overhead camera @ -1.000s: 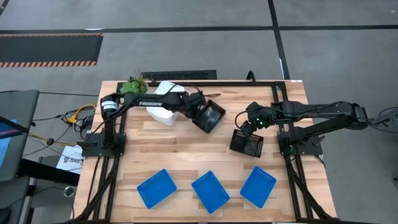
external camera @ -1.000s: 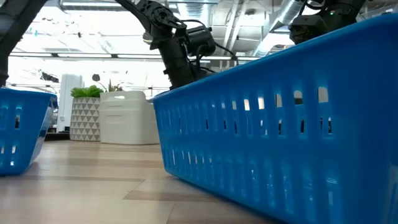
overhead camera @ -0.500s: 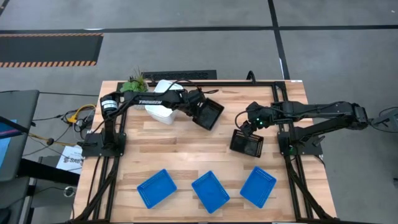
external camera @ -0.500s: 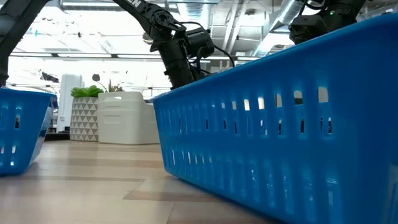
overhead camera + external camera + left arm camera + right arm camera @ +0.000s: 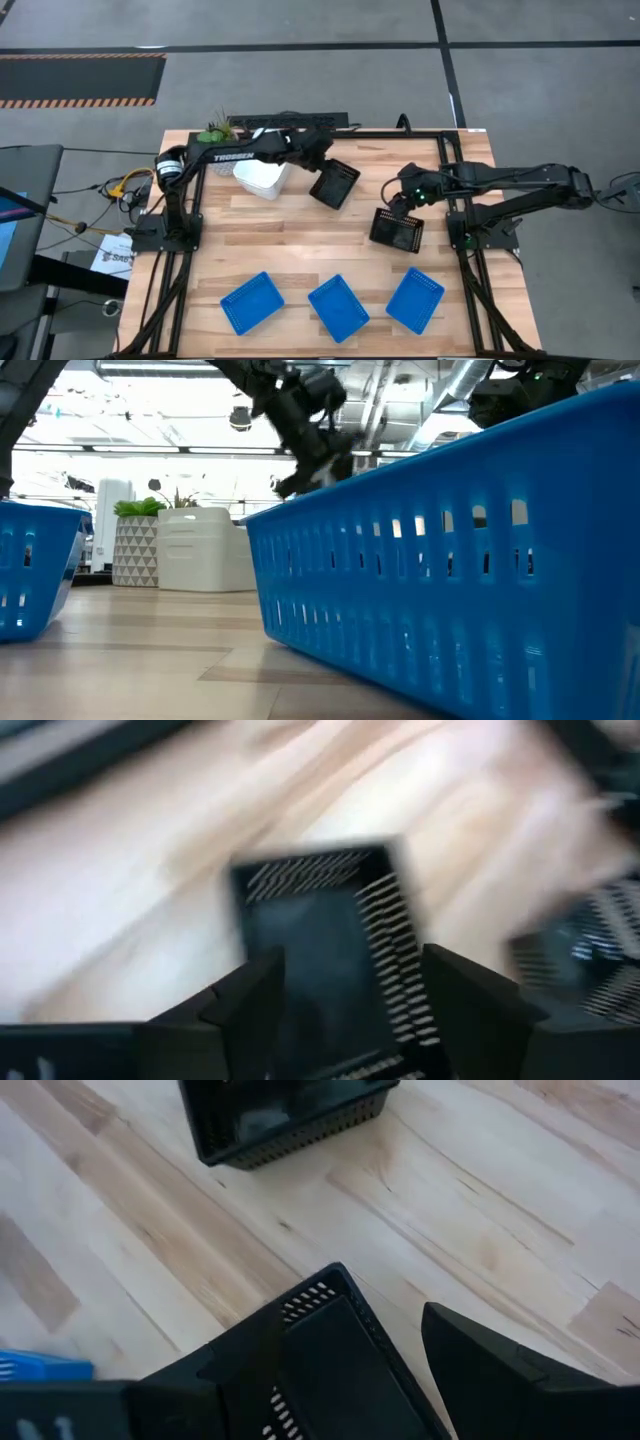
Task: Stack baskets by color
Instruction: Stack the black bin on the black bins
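A black mesh basket [image 5: 336, 184] sits on the table at centre far, next to a white basket [image 5: 262, 178]. My left gripper [image 5: 320, 165] hangs open just above its far-left rim; in the left wrist view the fingers [image 5: 250, 995] stand apart over the basket [image 5: 320, 920]. A second black basket [image 5: 397, 231] sits to the right. My right gripper [image 5: 399, 208] hovers open over that basket's far edge. Three blue baskets [image 5: 338, 306] lie in a row by the near edge.
A small green potted plant [image 5: 214, 133] stands at the far left corner, behind the white basket. The black frame rails [image 5: 300, 122] run along the far edge and both sides. Bare wood lies between the black baskets and the blue row.
My left gripper has opened and let go of the black basket. It has then risen and drawn back toward the table's far edge. The basket, held tilted before, now rests on the table beside the white basket.
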{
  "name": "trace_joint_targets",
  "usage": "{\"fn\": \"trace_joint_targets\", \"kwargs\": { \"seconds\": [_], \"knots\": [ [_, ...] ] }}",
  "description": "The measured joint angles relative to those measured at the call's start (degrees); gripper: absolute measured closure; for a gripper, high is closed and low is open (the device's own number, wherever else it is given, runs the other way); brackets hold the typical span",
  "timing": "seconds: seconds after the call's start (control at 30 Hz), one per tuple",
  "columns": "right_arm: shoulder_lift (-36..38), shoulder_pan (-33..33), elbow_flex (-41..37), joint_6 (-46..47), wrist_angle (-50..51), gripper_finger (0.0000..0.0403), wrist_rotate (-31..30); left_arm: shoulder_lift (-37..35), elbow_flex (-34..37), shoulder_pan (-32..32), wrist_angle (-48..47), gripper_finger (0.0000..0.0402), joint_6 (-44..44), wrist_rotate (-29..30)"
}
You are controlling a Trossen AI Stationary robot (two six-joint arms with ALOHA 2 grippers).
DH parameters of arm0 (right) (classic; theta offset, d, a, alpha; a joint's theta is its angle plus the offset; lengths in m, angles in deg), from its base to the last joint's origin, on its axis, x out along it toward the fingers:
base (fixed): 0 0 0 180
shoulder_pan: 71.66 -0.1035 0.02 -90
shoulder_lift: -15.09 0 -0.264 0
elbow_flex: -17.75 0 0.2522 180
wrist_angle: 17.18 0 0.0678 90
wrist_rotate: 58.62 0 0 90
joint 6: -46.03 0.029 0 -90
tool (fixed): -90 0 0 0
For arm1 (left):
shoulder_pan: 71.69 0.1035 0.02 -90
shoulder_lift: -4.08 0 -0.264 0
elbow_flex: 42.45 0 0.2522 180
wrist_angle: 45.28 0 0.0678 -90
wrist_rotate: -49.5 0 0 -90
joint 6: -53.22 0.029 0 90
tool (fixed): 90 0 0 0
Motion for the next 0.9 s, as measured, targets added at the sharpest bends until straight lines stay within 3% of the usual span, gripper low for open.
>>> {"fn": "trace_joint_targets", "kwargs": {
  "seconds": [0.13,0.27,0.4,0.6,0.8,0.9],
  "knots": [
    [3.7,-0.2,0.0,1.9,0.0,0.0138,0.0,0.1,-4.0,-2.8,4.8,0.0177,13.4,-3.0],
    [8.8,-0.2,0.0,3.4,0.2,0.0138,0.0,0.6,-4.2,-5.3,11.7,0.0184,19.3,-5.4],
    [13.4,-0.2,0.0,5.4,0.3,0.0138,-0.1,2.9,-4.3,-6.5,16.2,0.0190,20.9,-11.9],
    [16.7,-0.2,0.0,6.7,0.3,0.0138,-0.2,7.1,-4.3,-8.4,21.3,0.0193,20.7,-15.1],
    [16.2,-0.2,0.0,8.2,1.2,0.0138,-1.4,9.7,-4.3,-10.0,21.9,0.0194,20.8,-15.6],
    [13.8,-0.3,0.0,10.1,6.3,0.0138,-2.1,9.6,-4.3,-10.2,18.7,0.0194,20.2,-17.9]
  ]
}}
